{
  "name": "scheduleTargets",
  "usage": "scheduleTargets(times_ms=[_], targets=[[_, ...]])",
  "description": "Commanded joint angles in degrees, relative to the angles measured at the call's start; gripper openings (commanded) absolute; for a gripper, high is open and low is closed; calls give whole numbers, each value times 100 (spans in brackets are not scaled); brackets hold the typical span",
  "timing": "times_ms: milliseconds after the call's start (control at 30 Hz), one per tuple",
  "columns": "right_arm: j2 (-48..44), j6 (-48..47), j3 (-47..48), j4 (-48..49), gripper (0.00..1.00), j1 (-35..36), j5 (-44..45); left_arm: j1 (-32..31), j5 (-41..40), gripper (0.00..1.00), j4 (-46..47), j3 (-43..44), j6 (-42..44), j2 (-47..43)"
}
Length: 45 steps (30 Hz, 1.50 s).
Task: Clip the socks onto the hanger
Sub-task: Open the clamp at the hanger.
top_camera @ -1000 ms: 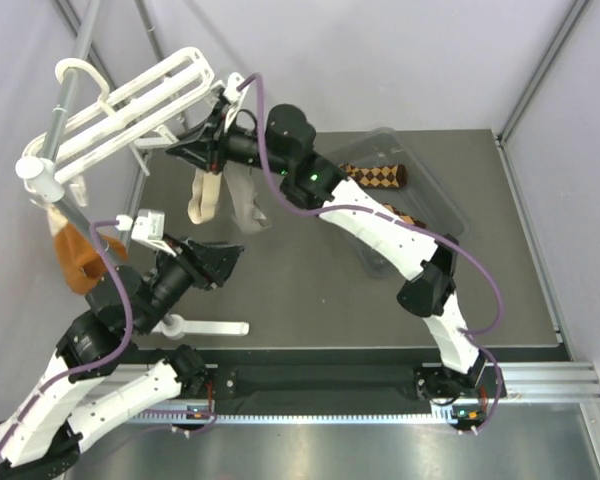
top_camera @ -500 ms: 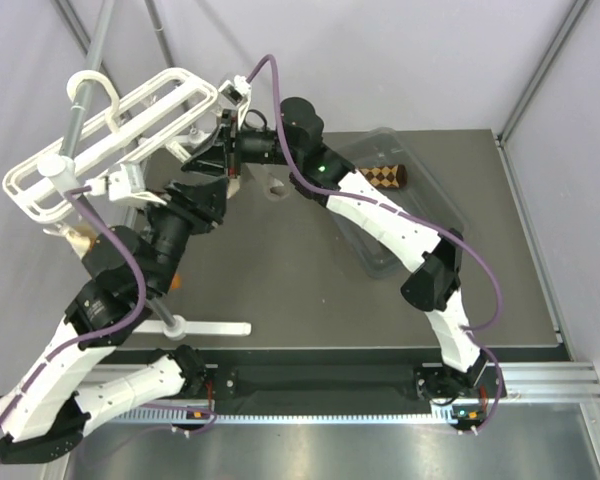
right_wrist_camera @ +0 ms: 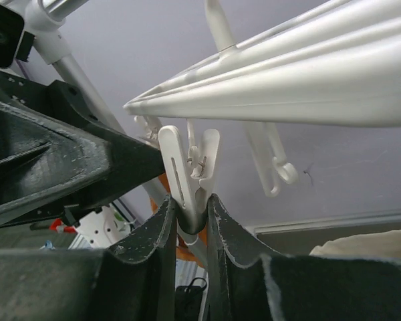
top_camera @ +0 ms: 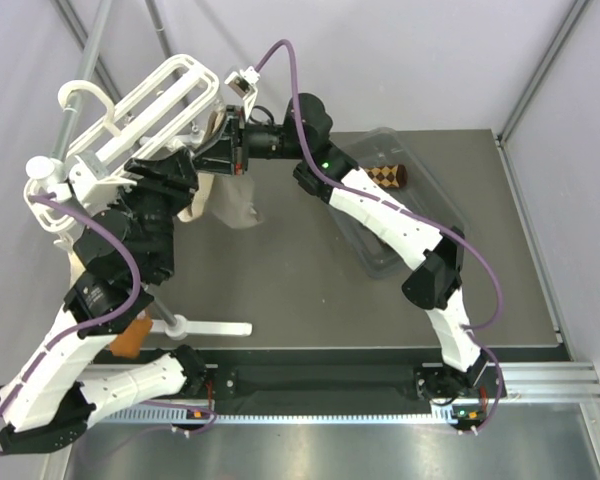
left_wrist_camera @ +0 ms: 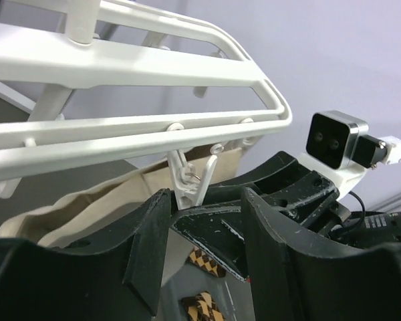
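The white hanger hangs tilted at the upper left, on the grey pole. My right gripper reaches under its right end and is shut on a small white clip that dangles from the hanger bar. My left gripper stands open just below the frame, facing the right gripper, with the same clip above its left finger. Two argyle socks lie far below, seen between the left fingers; both lie in the clear bin.
A grey-beige sock hangs from the hanger beside both grippers. An orange sock shows low on the left by the left arm. The clear plastic bin sits at the right. The pole's white stand foot lies near the front edge.
My left arm has risen and swung up to the hanger, its jaws narrowing a little. The hanger has swung and tilted with the right gripper, which kept its hold on the clip.
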Motion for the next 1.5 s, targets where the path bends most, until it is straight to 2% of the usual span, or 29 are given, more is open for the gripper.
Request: scheduleTargets(times_ms=[0, 167, 233, 300, 700, 1133, 1467], targets=[[-266, 360, -58, 304, 0, -152, -401, -14, -558, 52, 99, 234, -548, -92], [-327, 545, -137, 497, 0, -153, -604, -14, -410, 54, 326, 164, -822, -180], [-397, 755, -312, 734, 0, -152, -665, -14, -208, 55, 861, 15, -629, -224], [-415, 984, -383, 989, 0, -153, -683, -14, -66, 56, 995, 40, -567, -189], [-222, 2390, -348, 2246, 0, -275, -973, -23, -295, 56, 345, 261, -1138, -215], [-240, 2620, -339, 2352, 0, -249, -1157, -23, -163, 64, 635, 128, -1393, -207], [-231, 2655, -392, 2458, 0, -196, -1184, -14, -5, 57, 837, 120, -1419, -4]])
